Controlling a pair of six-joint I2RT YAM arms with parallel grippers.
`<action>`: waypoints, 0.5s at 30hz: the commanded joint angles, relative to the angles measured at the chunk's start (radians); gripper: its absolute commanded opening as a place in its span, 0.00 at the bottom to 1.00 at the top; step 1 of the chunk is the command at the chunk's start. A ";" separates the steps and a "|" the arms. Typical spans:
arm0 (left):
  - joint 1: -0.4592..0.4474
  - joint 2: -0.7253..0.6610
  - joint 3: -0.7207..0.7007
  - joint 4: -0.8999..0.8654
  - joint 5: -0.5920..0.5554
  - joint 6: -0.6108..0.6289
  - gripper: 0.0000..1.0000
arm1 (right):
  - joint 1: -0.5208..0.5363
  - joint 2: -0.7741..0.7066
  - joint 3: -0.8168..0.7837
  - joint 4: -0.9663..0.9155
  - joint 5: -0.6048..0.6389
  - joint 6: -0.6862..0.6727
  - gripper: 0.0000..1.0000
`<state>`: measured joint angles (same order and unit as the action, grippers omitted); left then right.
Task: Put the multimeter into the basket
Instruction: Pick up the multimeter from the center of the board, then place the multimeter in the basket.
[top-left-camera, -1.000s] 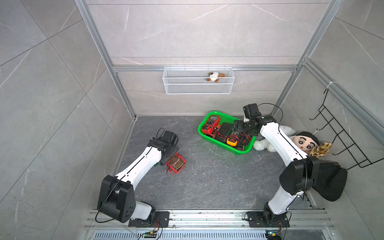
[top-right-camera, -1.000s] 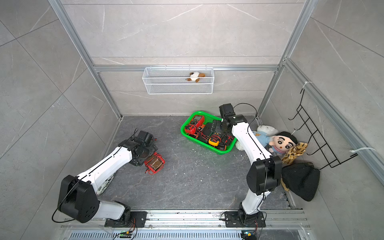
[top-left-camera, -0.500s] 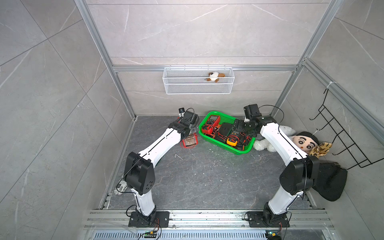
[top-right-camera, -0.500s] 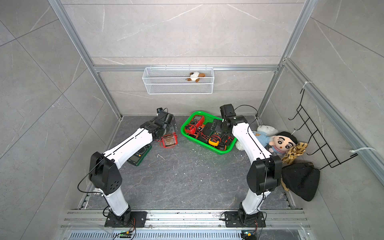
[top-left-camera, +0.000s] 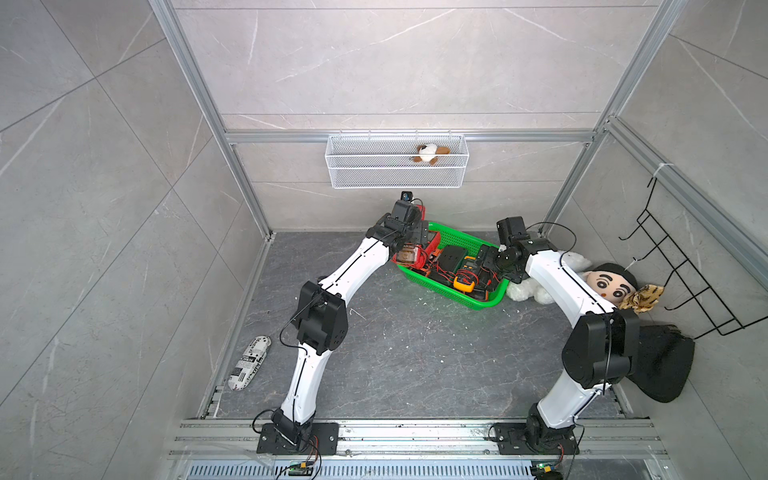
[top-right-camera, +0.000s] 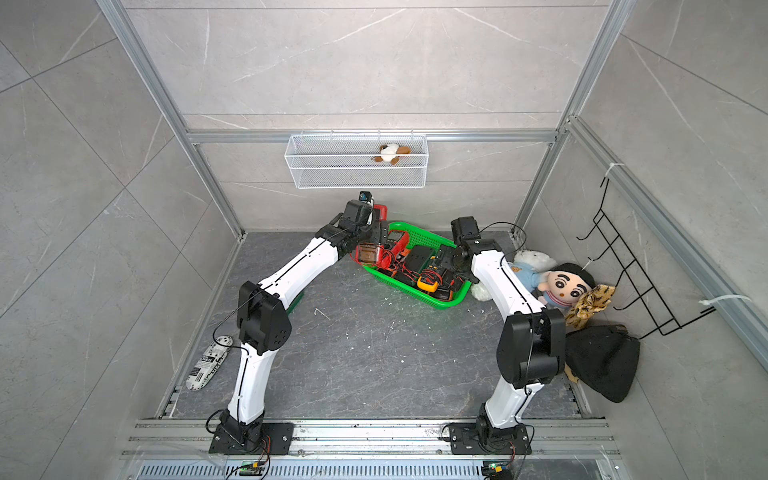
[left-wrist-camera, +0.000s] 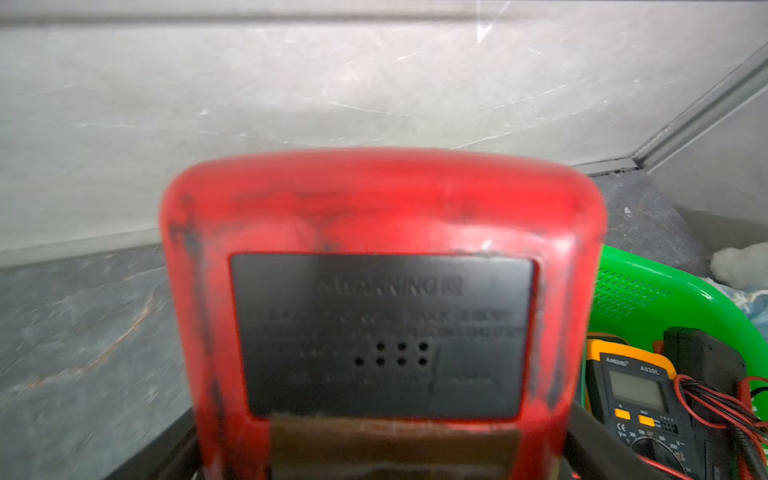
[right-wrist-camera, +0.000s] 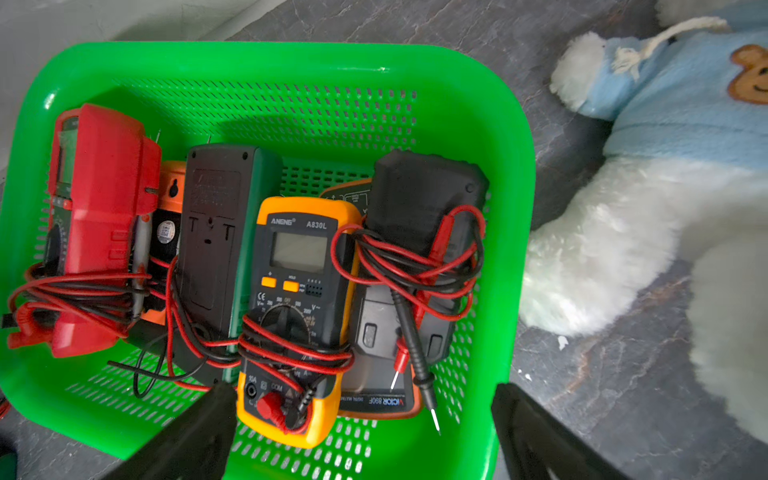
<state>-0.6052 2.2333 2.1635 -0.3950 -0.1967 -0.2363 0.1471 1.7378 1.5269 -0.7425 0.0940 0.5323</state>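
Note:
A red multimeter (left-wrist-camera: 382, 232) with a black back plate is held by my left gripper (top-left-camera: 409, 243), which is shut on it. It hangs over the far left end of the green basket (top-left-camera: 478, 305), seen in both top views (top-right-camera: 368, 252). Several other multimeters wrapped in red and black leads lie in the basket (right-wrist-camera: 291, 58), among them a yellow one (right-wrist-camera: 299, 266) and a red one (right-wrist-camera: 104, 199). My right gripper (right-wrist-camera: 365, 436) is open and holds nothing. It stands low over the basket's right end, and its dark fingers (right-wrist-camera: 199, 432) straddle the yellow meter's foot and the rim.
A white wire basket (top-left-camera: 397, 172) with a small plush (top-left-camera: 430, 153) hangs on the back wall. Right of the green basket lie a white and blue plush bear (top-left-camera: 536, 291), a doll (top-left-camera: 611, 282) and a black bag (top-left-camera: 660, 365). A black wire rack (top-left-camera: 685, 282) hangs on the right wall, and a printed tube (top-left-camera: 249, 368) lies by the left wall.
My left arm has swung from the floor at the left across to the green basket's left end, lifting the red multimeter with it. The right arm has moved only a little.

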 joint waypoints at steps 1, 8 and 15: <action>-0.020 0.005 0.059 0.135 0.055 0.073 0.00 | -0.007 -0.025 -0.008 0.009 0.037 0.020 1.00; -0.033 0.069 0.085 0.231 0.105 0.090 0.00 | -0.007 -0.057 -0.052 0.039 0.035 0.014 1.00; -0.045 0.134 0.104 0.280 0.118 0.112 0.00 | -0.009 -0.095 -0.074 0.044 0.044 0.000 0.99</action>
<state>-0.6430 2.3470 2.2200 -0.2497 -0.1020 -0.1539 0.1413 1.6859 1.4696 -0.7063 0.1165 0.5316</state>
